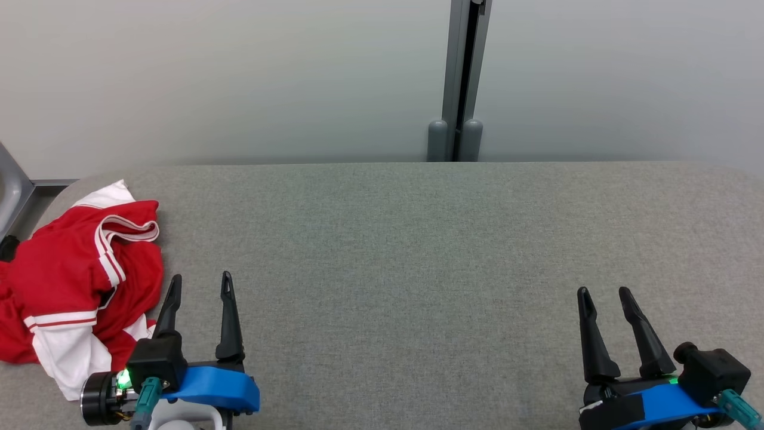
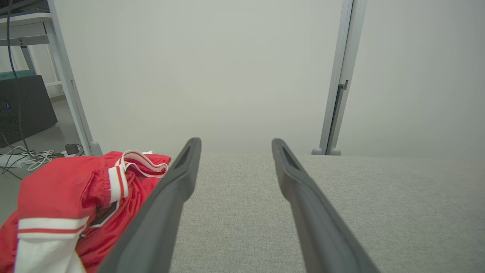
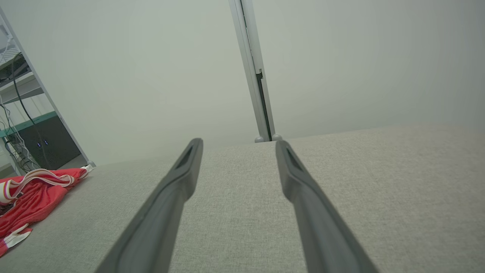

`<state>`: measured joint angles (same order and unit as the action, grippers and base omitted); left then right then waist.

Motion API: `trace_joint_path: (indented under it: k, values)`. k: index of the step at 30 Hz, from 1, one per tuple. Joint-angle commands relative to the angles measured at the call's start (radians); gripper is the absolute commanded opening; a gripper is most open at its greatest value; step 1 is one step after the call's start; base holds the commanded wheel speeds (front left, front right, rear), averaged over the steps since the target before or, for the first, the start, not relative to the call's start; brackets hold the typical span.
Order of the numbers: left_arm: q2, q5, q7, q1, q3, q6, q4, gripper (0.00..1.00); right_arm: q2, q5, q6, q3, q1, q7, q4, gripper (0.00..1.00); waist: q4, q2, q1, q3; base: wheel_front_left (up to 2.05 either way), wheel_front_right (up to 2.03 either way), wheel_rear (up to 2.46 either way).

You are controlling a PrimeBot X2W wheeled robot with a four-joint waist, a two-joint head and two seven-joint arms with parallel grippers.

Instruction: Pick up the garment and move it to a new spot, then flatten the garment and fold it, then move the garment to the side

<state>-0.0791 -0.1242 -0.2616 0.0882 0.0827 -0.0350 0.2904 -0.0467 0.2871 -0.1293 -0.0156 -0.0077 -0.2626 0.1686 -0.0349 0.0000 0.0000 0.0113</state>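
A crumpled red garment (image 1: 71,280) with white stripes and trim lies bunched at the far left of the grey fabric table (image 1: 418,269), partly over its left edge. My left gripper (image 1: 200,283) stands open just to the right of the garment, nothing between its fingers. In the left wrist view the garment (image 2: 72,197) sits left of the left finger (image 2: 166,201). My right gripper (image 1: 606,295) is open at the lower right, far from the cloth. The right wrist view shows the garment (image 3: 30,197) at its far left edge.
A pale wall runs behind the table, with a grey vertical post (image 1: 462,77) at its back edge. Left of the table stand a dark cabinet (image 2: 22,108), cables on the floor (image 2: 22,157) and a metal frame leg (image 2: 70,83).
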Motion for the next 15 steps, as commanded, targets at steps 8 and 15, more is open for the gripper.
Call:
trace_joint_path:
  k: [8, 15]
  values:
    - [-0.004, -0.004, -0.003, 0.017, 0.01, -0.008, 0.013, 1.0, -0.007, -0.001, -0.003, 0.001, 0.007, -0.003, 0.009, 1.0, -0.005, 0.0, 0.0, 0.0, 0.0, 0.0, 0.0]
    - [-0.015, -0.01, 0.0, 0.02, 0.007, -0.013, 0.02, 1.0, -0.006, -0.006, -0.003, 0.0, 0.013, -0.003, 0.013, 1.0, -0.036, 0.0, 0.0, -0.001, 0.0, 0.0, 0.0]
